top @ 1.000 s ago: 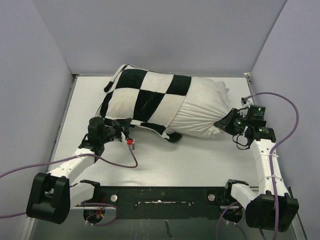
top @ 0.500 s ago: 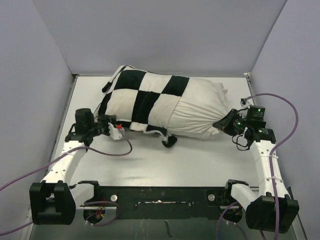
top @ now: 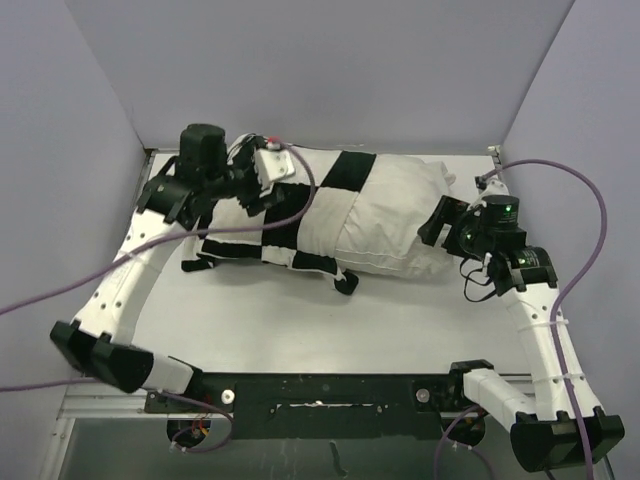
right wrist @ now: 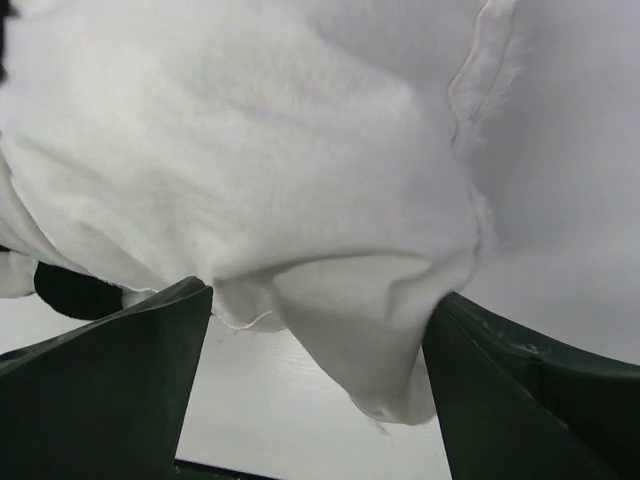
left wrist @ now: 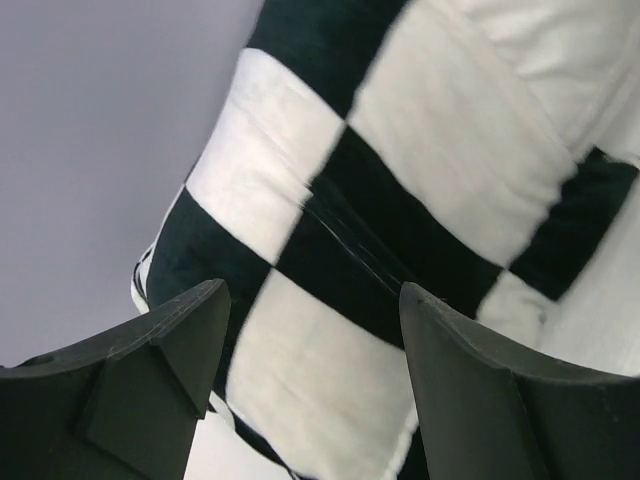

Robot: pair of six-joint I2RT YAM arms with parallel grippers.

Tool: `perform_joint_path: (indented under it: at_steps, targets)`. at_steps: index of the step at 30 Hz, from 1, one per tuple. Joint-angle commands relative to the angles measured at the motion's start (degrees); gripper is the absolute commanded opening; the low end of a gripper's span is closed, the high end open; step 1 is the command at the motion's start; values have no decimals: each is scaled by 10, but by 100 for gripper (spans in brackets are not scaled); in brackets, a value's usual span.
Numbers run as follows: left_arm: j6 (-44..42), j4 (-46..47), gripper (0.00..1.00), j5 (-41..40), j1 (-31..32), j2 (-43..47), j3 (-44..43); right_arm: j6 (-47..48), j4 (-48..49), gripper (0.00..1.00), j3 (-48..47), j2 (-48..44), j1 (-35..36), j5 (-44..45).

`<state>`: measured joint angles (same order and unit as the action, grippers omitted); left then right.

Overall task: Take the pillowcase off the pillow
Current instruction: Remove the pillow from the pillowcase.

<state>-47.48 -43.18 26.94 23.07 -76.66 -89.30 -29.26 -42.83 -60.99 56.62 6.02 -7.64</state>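
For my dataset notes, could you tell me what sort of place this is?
Likely a robotics lab test cell: left arm and right arm bolted to a white table, plain grey walls around it.

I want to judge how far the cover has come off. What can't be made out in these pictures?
- Top view: the left arm and left gripper cover the pillowcase's left end.
- Top view: the pillow hides where the pillowcase's rim runs beneath it.
- Right wrist view: the right gripper straddles a pillow corner; finger contact is unclear.
- Left wrist view: the frame cuts off the pillowcase's edges.
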Motion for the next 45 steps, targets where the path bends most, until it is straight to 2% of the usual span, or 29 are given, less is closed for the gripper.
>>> perform_joint_path:
  at_steps: [1,5,7,10,12,15,19,23,25,32,38,43,45]
  targets:
    - [159,17,67,-74,2,-138,-127,20,-18,89,-87,-35,-21,80]
    - [225,34,68,-141,9,-270,-270,17,-6,99,-138,8,-82,32]
    - [246,34,67,-162,10,-324,-322,15,8,99,-158,38,-101,14]
    - [244,16,63,-164,13,-378,-346,18,21,98,-204,93,-110,2]
    - [237,9,60,-149,14,-382,-314,18,24,98,-232,130,-113,-4]
    - [211,13,53,-92,15,-338,-212,12,43,98,-249,175,-115,-5]
    - [123,-46,39,-16,42,-262,-65,2,69,98,-254,221,-116,-4]
    - [59,-31,33,-34,82,-167,114,-17,89,98,-251,250,-117,-22]
    - [52,-29,32,-36,89,-136,173,-35,105,98,-240,255,-114,-36]
    - [62,-48,28,-34,90,-88,209,-92,177,98,-154,236,-76,-87]
    - [69,-61,24,-23,93,-75,211,-114,206,98,-95,231,5,-37]
    - [75,-75,23,-13,93,-55,216,-114,242,99,-108,284,45,-38]
    - [71,-85,24,-11,94,-42,216,-116,300,83,-108,287,53,-65]
